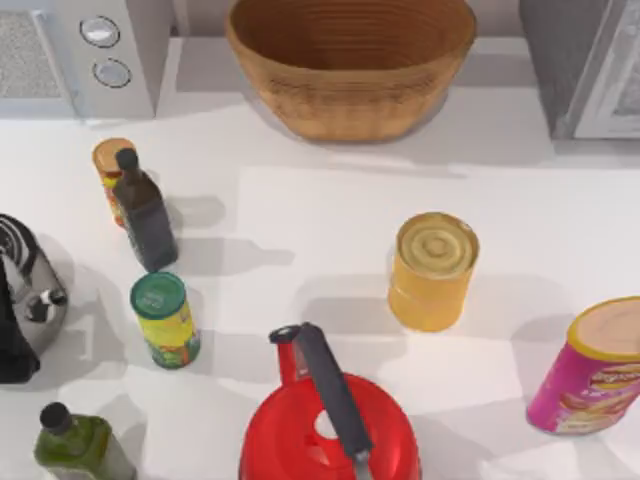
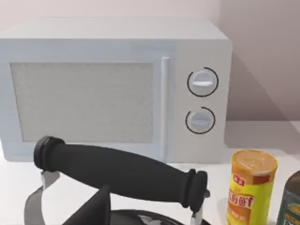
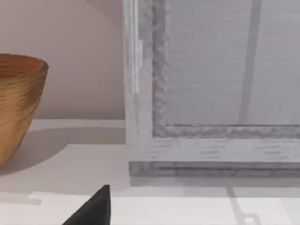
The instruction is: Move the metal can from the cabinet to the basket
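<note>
The cabinet [image 1: 585,65] stands at the tabletop's [image 1: 300,220] far right corner with its pale door closed, and the metal can stands in the open near the middle of the table. The right wrist view faces the door [image 3: 211,84] closely, so the right arm is the nearer one; the basket [image 1: 350,65] lies to the cabinet's left. Whether either claw is released or clenched I cannot tell. The pink tube [image 1: 590,370] and yellow tube [image 2: 251,187] carry lettering too small to read.

The top view looks down on the table [image 1: 300,220]; left wrist view closely faces the microwave [image 2: 112,89], right wrist view the cabinet [image 3: 211,93].
</note>
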Motion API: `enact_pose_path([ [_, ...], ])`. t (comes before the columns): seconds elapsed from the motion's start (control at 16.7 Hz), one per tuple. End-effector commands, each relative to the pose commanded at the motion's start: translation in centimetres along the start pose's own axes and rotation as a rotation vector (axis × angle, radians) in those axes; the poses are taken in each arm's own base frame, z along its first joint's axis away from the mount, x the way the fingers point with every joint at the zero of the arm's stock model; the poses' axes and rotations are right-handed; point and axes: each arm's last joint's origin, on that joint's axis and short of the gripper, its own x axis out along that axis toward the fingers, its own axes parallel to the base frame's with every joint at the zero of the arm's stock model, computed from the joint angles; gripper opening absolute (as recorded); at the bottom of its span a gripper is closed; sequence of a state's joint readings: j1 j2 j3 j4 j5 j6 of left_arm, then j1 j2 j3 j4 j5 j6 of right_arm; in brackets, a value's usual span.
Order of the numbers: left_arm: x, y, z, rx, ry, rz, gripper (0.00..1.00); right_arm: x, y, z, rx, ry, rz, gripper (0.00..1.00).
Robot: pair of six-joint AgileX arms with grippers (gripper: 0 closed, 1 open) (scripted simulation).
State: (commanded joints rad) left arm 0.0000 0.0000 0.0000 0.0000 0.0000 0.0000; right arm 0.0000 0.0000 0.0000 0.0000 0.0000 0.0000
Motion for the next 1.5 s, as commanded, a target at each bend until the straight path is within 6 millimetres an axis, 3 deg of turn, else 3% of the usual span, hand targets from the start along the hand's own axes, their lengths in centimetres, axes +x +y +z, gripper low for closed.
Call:
enact_pose_path([
  [0.24, 0.0, 0.0, 0.0, 0.000, 0.000, 0.000, 1.00, 0.0, 0.0, 0.8, 0.000, 0.002, -0.003, 1.00],
  [0.42, 0.0, 0.0, 0.0, 0.000, 0.000, 0.000, 1.00, 0.1, 0.1, 4.0, 0.000, 0.012, -0.007, 1.00],
  [0.78, 0.0, 0.0, 0.0, 0.000, 0.000, 0.000, 1.00, 2.4, 0.8, 15.6, -0.004, 0.032, -0.005, 1.00],
  [1.14, 0.0, 0.0, 0.0, 0.000, 0.000, 0.000, 1.00, 8.3, 2.4, 27.2, -0.008, 0.035, -0.003, 1.00],
  [1.32, 0.0, 0.0, 0.0, 0.000, 0.000, 0.000, 1.00, 11.4, 3.4, 31.2, -0.006, 0.023, -0.003, 1.00],
  [1.5, 0.0, 0.0, 0.0, 0.000, 0.000, 0.000, 1.00, 13.7, 4.3, 33.8, -0.003, 0.008, -0.001, 1.00],
])
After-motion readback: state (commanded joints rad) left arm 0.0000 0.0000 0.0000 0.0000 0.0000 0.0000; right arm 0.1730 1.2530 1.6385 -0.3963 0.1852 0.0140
